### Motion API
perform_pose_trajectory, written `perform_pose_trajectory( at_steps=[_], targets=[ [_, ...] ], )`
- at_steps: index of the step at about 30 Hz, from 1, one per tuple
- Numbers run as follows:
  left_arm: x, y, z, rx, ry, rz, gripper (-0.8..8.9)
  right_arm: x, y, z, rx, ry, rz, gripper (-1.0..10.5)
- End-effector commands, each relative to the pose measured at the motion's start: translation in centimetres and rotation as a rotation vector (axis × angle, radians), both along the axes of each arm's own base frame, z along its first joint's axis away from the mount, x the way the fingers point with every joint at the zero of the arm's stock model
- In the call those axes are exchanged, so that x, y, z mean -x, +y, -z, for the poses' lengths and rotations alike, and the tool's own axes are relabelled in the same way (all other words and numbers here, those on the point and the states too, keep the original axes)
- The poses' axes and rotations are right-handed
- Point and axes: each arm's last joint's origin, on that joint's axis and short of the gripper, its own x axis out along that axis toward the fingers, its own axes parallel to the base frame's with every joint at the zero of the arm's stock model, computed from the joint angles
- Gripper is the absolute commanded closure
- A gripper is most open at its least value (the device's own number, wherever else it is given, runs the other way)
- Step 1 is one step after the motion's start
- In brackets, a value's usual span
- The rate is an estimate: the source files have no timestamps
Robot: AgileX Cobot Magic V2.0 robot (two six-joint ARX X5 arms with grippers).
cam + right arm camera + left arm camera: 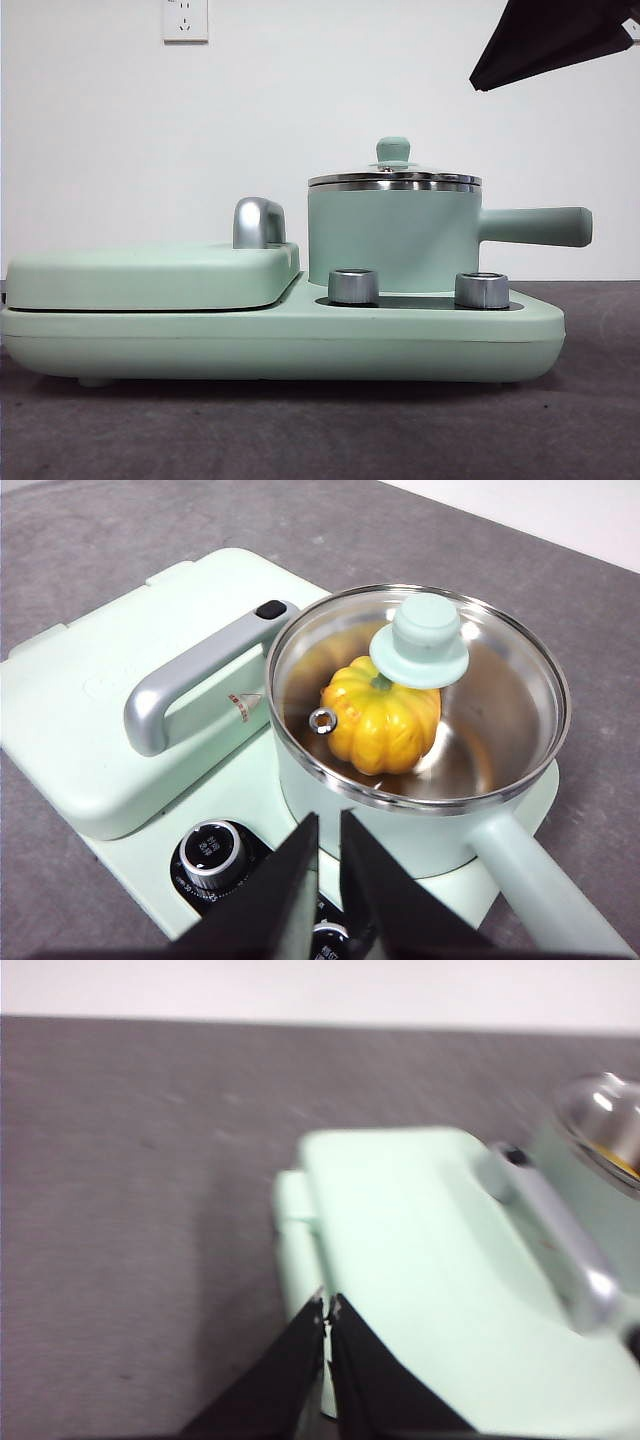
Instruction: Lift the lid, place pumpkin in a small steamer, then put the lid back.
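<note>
The small steamer [390, 240] [400, 835] stands on the right half of a mint-green cooker base [280, 345], its long handle [535, 226] pointing right. The lid [394, 180] [420, 640] rests on the steamer's rim. Through the glass the pumpkin [380, 730] shows inside the pot; the pot wall hides it in the front view. My right gripper [329, 825] hovers above the dial side of the steamer, shut and holding nothing. My left gripper [328, 1305] is shut and empty over the outer edge of the flat cover [420, 1260].
The wide flat mint-green cover [150, 275] [80, 730] with a silver handle [258, 222] [190, 685] fills the base's left half. Two steel dials [353, 286] [481, 290] sit in front of the pot. A black arm tip [550, 40] shows at the top right corner.
</note>
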Motion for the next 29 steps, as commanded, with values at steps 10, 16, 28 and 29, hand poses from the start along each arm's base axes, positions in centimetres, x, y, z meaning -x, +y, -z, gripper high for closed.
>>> perform_pose_trajectory(
  at_steps=[10, 16, 28, 29],
  targets=[
    [0.4, 2.3, 6.8, 0.051, -0.257, -0.213, 8.07, 0.0, 0.2, -0.6, -0.018, -0.016, -0.007, 9.2],
    [0.4, 2.7, 10.7, 0.043, -0.25, -0.236, 8.07, 0.0, 0.2, -0.6, -0.018, -0.016, -0.007, 9.2],
    [0.5, 2.8, 12.4, 0.059, -0.203, -0.256, 8.07, 0.0, 0.3, -0.7, -0.021, -0.019, -0.007, 9.2],
    [0.5, 2.8, 12.4, 0.059, -0.202, -0.256, 8.07, 0.0, 0.3, -0.7, -0.021, -0.019, -0.007, 9.2]
  ],
)
